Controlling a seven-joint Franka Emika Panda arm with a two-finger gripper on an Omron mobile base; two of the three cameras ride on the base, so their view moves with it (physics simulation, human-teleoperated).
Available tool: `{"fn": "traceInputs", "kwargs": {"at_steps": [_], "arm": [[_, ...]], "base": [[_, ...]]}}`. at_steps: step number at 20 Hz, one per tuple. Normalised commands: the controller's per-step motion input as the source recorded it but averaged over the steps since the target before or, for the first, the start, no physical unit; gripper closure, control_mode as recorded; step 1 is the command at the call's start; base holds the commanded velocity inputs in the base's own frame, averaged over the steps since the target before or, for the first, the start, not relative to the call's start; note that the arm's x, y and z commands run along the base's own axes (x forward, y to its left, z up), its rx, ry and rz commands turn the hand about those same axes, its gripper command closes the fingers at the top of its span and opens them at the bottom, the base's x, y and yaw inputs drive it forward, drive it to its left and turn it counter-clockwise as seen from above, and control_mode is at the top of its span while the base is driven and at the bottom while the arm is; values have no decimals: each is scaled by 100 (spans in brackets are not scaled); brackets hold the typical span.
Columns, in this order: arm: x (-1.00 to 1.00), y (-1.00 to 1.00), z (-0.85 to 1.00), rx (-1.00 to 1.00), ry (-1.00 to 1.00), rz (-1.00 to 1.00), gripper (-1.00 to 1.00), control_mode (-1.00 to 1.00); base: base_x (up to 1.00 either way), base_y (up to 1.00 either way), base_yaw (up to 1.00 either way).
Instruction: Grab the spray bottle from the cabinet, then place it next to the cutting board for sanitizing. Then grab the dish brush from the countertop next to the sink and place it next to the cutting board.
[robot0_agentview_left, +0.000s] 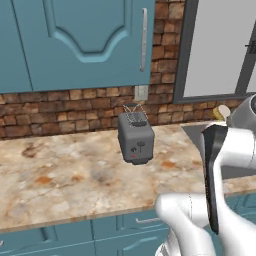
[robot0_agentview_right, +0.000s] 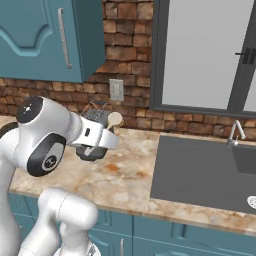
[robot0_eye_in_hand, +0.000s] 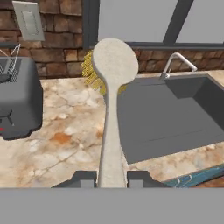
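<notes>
The dish brush (robot0_eye_in_hand: 111, 87), a pale wand with a rounded head and yellow bristles behind it, stands up between the gripper (robot0_eye_in_hand: 111, 177) tips in the hand view, its handle running down into the gap between the two dark fingers, which are closed against it on either side; the hold looks like a carry, with the brush lifted clear of the stone. Going from the left of that view: a pale wall socket (robot0_eye_in_hand: 28, 19) sits on the brick wall (robot0_eye_in_hand: 57, 48) at the upper left, and below it a dark grey toaster (robot0_eye_in_hand: 17, 100) stands on the countertop (robot0_eye_in_hand: 65, 140), a beige marbled slab with rusty blotches. The brush rises in the middle, and to its right lies the sink (robot0_eye_in_hand: 175, 118), a deep dark-grey basin with a thin chrome faucet (robot0_eye_in_hand: 177, 61) at its back edge, under a large window (robot0_eye_in_hand: 140, 19). In the right base view the brush head (robot0_agentview_right: 115, 119) shows just beyond the white arm, in front of the toaster, above the counter and left of the sink. In the left base view a teal arched-panel wall cupboard (robot0_agentview_left: 85, 40) hangs above the toaster. Neither the cutting board nor the spray bottle appears, so the brush probably has to be carried some way along the counter, and a firm grip low on the handle would keep its tall head from swinging
</notes>
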Motion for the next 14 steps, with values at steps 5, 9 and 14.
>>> {"fn": "traceInputs", "kwargs": {"at_steps": [5,9,14], "arm": [[-65,16,22,1,-19,9,100,-100],[-60,16,32,2,-21,13,100,-100],[-56,5,26,1,-22,11,100,-100]], "base": [[0,0,0],[0,0,0],[0,0,0]]}}
